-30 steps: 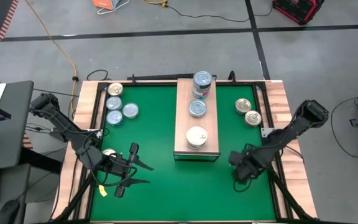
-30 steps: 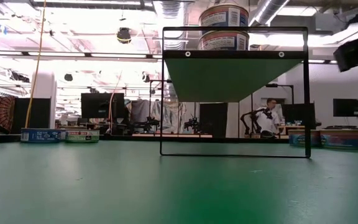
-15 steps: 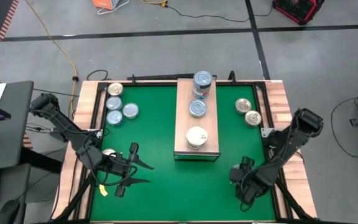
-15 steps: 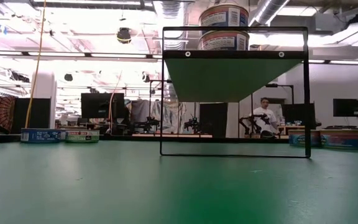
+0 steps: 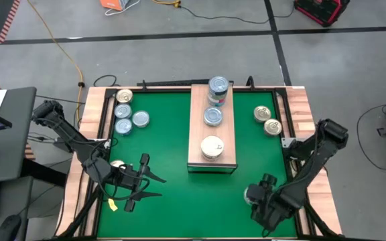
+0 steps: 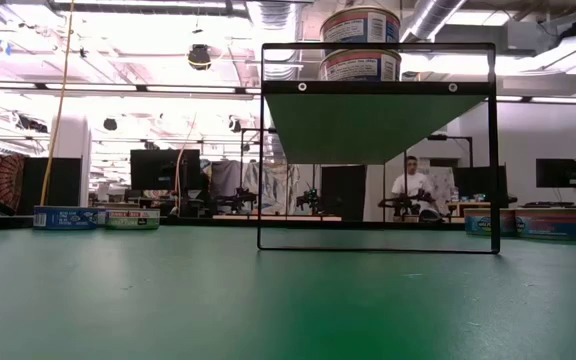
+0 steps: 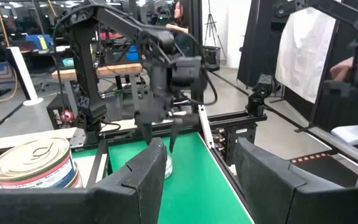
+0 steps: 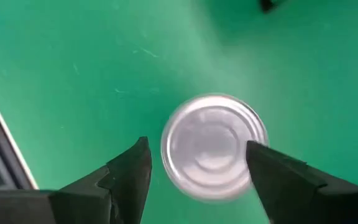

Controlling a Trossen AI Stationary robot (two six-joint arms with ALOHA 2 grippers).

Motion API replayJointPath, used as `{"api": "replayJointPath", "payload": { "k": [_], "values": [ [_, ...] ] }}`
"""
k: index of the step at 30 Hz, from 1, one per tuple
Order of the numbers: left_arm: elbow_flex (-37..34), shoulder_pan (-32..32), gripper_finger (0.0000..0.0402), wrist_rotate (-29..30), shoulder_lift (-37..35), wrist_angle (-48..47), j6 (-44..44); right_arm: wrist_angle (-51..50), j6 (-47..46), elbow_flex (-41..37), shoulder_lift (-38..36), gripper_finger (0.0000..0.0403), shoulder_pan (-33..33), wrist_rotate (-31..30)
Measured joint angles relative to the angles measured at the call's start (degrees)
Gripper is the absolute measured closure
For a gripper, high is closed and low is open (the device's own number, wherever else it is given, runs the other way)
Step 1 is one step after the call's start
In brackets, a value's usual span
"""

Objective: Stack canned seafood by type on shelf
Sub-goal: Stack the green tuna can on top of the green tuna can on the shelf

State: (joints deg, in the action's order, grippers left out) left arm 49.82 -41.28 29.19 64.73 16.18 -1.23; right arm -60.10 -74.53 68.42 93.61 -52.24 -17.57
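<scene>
The shelf [image 5: 212, 137] is a light-wood block in mid-table. It carries a stack of two blue-silver cans [image 5: 218, 90], a single blue-silver can [image 5: 212, 116] and a white-topped stack of two cans. My right gripper [image 5: 254, 199] hangs open near the table's near right corner, pointing down over a silver-white can [image 8: 213, 147] that lies flat on the green mat. Its fingers [image 8: 129, 168] stand on either side of the can, apart from it. My left gripper [image 5: 156, 187] waits open by the near left. A gold-tan can [image 7: 33, 165] sits beside it.
Several blue-silver and gold-tan cans [image 5: 127, 114] lie at the far left of the mat. Two gold-tan cans [image 5: 267, 120] lie at the far right. A wooden border [image 5: 307, 114] rims the mat. The stacked cans [image 6: 360, 45] top the low view.
My right gripper has moved toward the table's near edge, away from the shelf, and now stands over the silver-white can. Its arm has left the low view's upper right. The left arm has kept still.
</scene>
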Motion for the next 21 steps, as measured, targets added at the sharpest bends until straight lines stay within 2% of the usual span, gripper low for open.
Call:
{"api": "replayJointPath", "payload": {
  "k": [3, 8, 14, 21],
  "values": [
    [0.0, 0.0, 0.0222, 0.0, 0.0, -0.2, 0.0, -1.4, -10.4, -1.5, -3.5, 0.0118, -2.8, -1.7],
    [0.0, 0.0, 0.0222, -0.1, 0.0, -0.3, 0.0, 2.9, -26.1, -7.3, -6.8, 0.0118, -9.1, -5.2],
    [-0.4, 0.0, 0.0222, -0.1, 0.0, -0.6, 0.6, 4.9, -29.1, -9.4, -1.4, 0.0118, -13.7, -5.3],
    [-0.4, 0.0, 0.0222, -0.1, 0.0, -0.5, 1.2, 4.3, -30.8, -9.9, 2.7, 0.0118, -14.5, -5.1]
  ]
}}
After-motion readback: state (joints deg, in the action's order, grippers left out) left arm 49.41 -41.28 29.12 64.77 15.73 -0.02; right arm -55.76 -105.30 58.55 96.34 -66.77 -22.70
